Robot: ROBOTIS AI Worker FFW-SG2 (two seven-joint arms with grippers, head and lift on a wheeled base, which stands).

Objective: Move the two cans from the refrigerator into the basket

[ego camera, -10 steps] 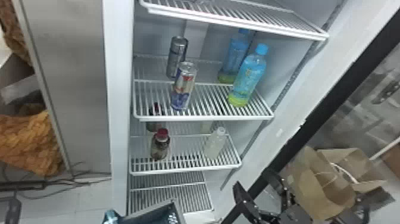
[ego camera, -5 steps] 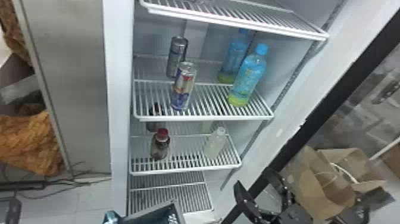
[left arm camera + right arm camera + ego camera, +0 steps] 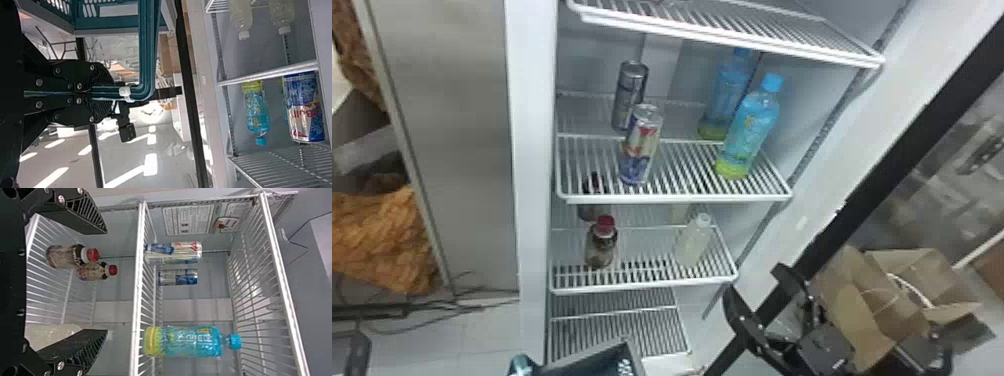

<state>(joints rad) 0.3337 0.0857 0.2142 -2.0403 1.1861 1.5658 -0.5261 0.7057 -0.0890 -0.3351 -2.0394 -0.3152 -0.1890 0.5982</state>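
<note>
Head view: right black two-fingered pincer (image 3: 752, 278) slightly higher; multicoloured metal can (image 3: 641, 145) and silver-grey metal can (image 3: 630, 95) unmoved on white wire shelf (image 3: 677, 198). Still approach, I judge.
Left wrist: left pincer (image 3: 103, 93) pinching teal plastic basket (image 3: 117, 23) by its handle.
Right wrist: right pincer spread; shelf edge needs clearing; gap between cans and blue plastic bottle (image 3: 188, 341).

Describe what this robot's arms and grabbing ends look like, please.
Both are black. The right tool has two wedge-shaped fingers with slanting ridges, and round silver screws dot its black body. The left tool matches: black, ridged fingers and the same silver screws.
</note>
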